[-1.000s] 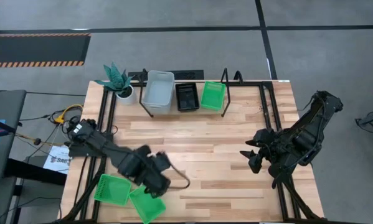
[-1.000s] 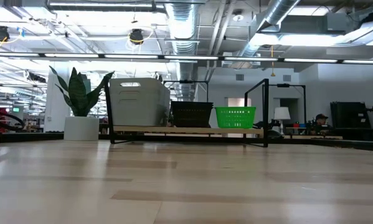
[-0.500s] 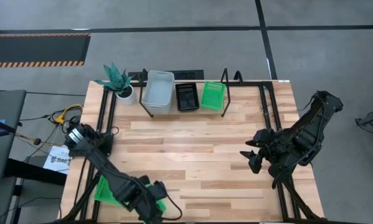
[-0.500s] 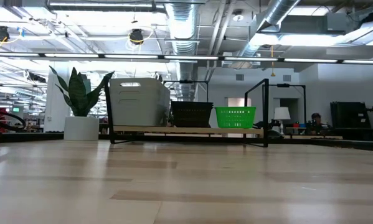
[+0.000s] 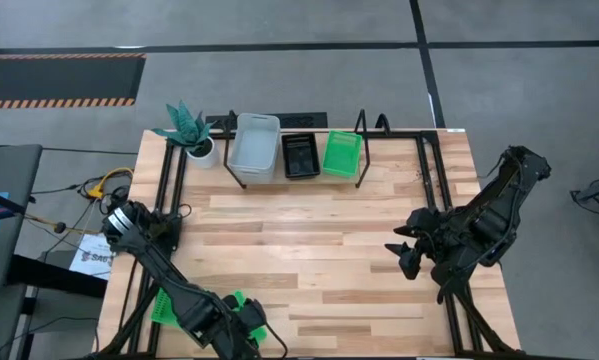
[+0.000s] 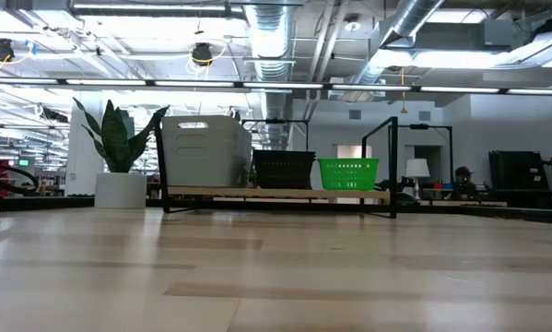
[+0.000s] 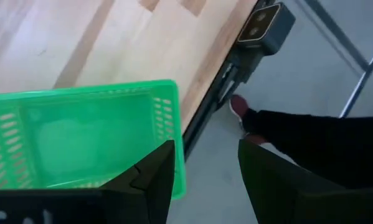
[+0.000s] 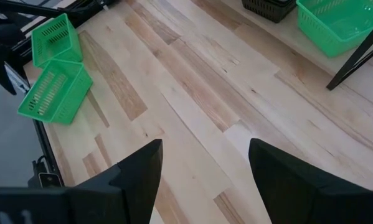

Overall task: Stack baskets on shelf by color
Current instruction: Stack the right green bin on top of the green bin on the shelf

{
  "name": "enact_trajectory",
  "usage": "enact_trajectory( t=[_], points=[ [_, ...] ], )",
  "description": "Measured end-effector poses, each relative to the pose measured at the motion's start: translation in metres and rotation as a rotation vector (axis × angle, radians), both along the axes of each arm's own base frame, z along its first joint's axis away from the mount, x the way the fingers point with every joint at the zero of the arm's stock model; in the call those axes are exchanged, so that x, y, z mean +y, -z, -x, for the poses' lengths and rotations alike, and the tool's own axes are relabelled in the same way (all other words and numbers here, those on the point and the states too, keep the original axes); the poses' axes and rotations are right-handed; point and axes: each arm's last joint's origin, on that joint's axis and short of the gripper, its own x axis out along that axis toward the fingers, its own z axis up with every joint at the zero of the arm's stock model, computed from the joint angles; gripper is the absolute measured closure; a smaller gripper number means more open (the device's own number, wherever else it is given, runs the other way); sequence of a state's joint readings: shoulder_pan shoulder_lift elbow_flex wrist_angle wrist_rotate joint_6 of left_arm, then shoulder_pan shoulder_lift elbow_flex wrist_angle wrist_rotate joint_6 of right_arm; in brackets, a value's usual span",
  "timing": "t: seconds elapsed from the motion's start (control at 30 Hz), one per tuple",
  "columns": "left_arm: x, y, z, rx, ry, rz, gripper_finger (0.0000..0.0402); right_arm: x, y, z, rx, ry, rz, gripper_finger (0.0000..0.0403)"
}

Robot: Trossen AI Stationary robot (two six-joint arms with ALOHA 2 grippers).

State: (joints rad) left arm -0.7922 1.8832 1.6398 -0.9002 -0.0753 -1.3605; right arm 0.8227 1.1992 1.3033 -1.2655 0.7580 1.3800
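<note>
The shelf (image 5: 291,178) stands at the table's far edge and carries pale grey-white, black and green baskets (image 5: 254,147), one of each, side by side. Two more green baskets lie at the near left corner, one (image 5: 167,305) on the tabletop and one (image 7: 80,143) under my left gripper (image 5: 247,335). That gripper is open, pointing down at this basket's end wall. My right gripper (image 5: 399,255) is open and waits over the table's right side. My left gripper (image 7: 205,180) comes from above at the green basket's end wall (image 7: 177,134). One finger (image 7: 155,177) stands over the basket's corner and the other (image 7: 279,180) outside it, past the table's edge. Whether either touches the basket, I cannot tell.
A white pot with a plant (image 5: 201,148) stands left of the shelf. A person's dark leg and red shoe (image 7: 239,107) show on the floor just beyond the near edge, beside a small camera (image 7: 266,25) on the table frame. The middle of the wooden tabletop (image 5: 319,250) is bare.
My left arm has swung from the middle-left of the table toward the near edge and now hangs over the green basket at the near left corner. The right arm has kept still.
</note>
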Motion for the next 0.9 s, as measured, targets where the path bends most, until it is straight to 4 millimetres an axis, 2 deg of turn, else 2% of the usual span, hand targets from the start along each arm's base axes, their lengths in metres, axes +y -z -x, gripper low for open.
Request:
enact_trajectory(
  t=[0.37, 0.57, 0.9],
  points=[
    [-0.006, -0.003, 0.000, -0.094, -0.129, -0.002, 0.0238, 0.002, -0.001, -0.001, -0.019, -0.001, -0.022, 0.0139],
    [-0.005, -0.002, -0.001, -0.133, -0.108, -0.049, 0.0238, 0.003, -0.001, -0.002, -0.009, -0.012, -0.048, 0.0139],
    [-0.026, 0.036, -0.001, -0.024, -0.044, -0.068, 0.0238, 0.004, -0.001, -0.002, 0.003, -0.022, -0.061, 0.0139]
  ],
)
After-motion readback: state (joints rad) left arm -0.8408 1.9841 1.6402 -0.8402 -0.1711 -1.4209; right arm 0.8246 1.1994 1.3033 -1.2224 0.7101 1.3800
